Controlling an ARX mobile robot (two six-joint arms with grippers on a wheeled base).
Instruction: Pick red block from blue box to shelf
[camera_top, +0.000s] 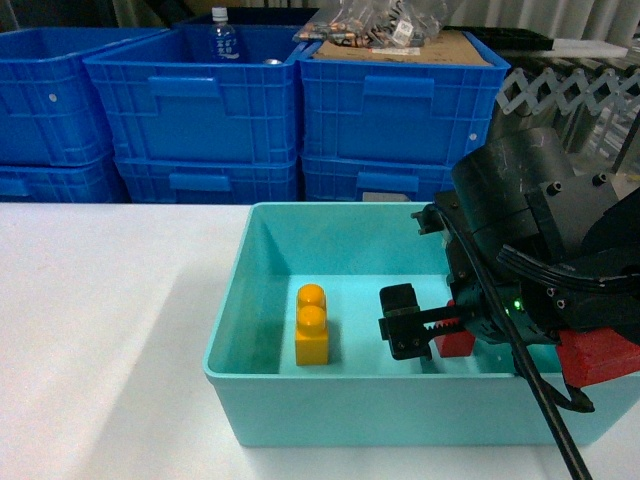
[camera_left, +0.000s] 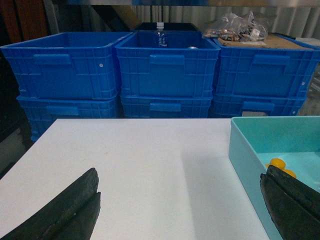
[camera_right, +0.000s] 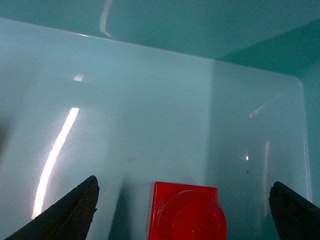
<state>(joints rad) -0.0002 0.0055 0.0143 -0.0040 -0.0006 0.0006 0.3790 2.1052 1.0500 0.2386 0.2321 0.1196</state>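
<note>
Gleaming red block (camera_right: 186, 212), round-studded, uncovered

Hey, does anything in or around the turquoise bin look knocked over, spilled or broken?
Nothing stands out. The red block sits stud-up on the floor of the blue box, between the open right gripper's fingers, and the yellow brick stands upright nearby. No spills or damage show.

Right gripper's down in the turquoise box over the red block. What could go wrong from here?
1. The right gripper is open with the red block between its fingers, at the frame's bottom edge; closing may catch only part of it and let it slip.
2. The block sits near the blue box's front wall, so the wrist may bump the rim.
3. The yellow brick stands close to the gripper's left finger; a sideways correction might knock it.
</note>
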